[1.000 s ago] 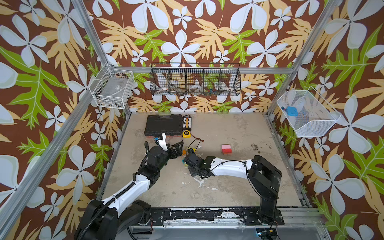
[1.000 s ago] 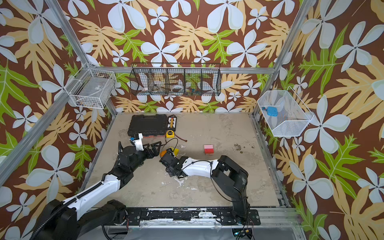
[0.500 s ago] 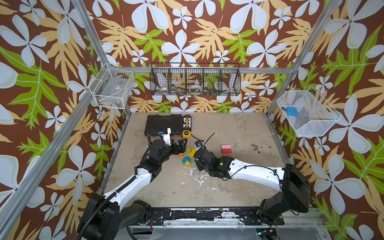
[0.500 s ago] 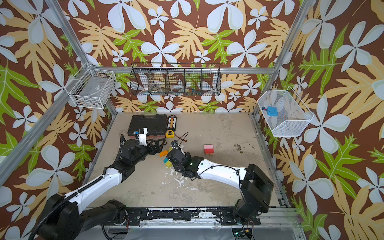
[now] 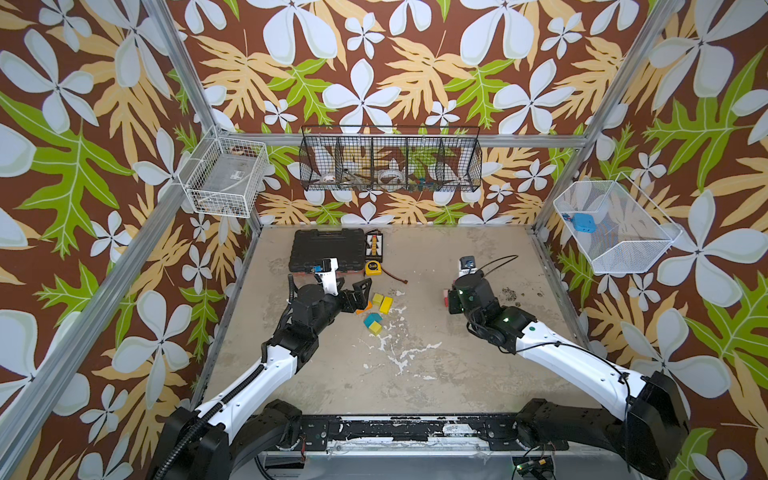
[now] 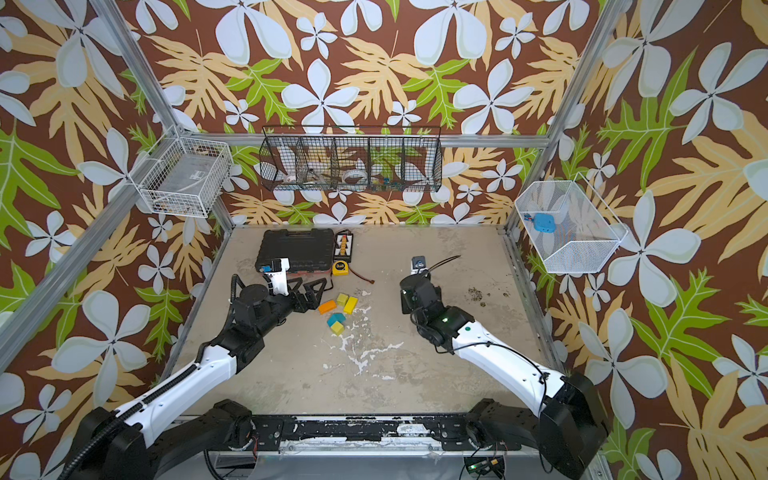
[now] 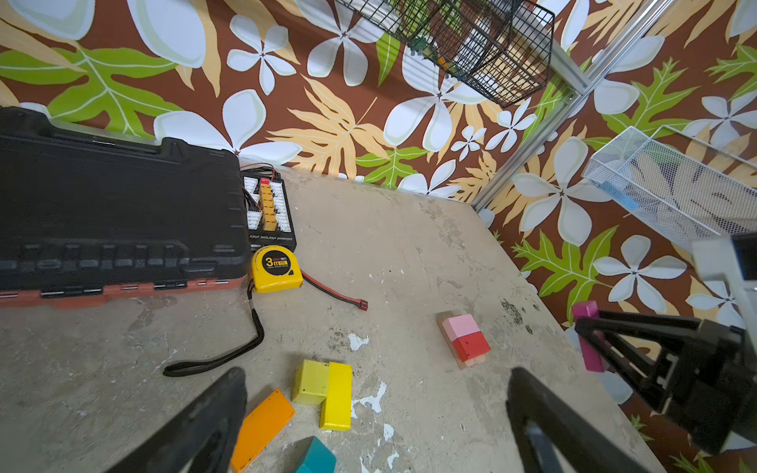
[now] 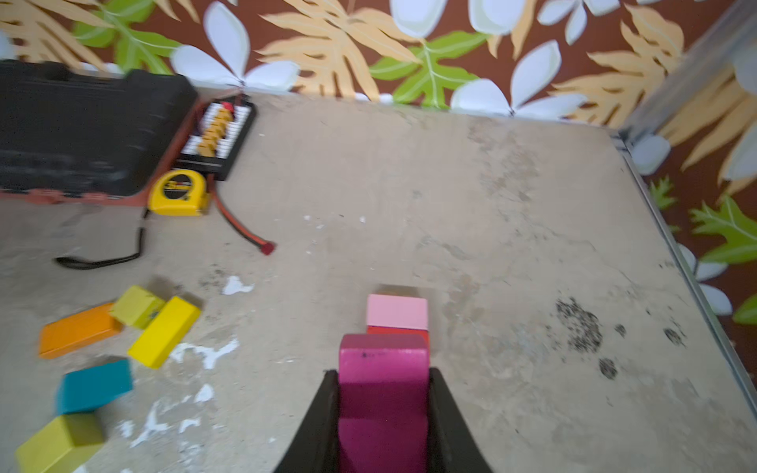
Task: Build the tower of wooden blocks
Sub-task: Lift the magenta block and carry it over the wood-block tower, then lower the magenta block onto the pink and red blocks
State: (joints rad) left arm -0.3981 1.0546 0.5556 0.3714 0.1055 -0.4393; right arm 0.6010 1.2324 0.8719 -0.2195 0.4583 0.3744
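Moved: right claw [image 8: 384,372], worktop [image 5: 415,374] middle toward right edge.
Grip: clenched on magenta brick [image 8: 383,356], probably for pink-red stack [image 8: 396,313].
Idle: left claw [image 7: 376,372], released.

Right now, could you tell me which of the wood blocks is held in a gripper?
The magenta block, clamped in the right gripper; the rest lie ungripped, and the left gripper is open and empty.

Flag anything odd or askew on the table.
The orange block, yellow blocks and teal block lie scattered at odd angles mid-table, unstacked. White flakes mark the tabletop beside them; dark specks dot it near the right end effector, which grips a magenta block.
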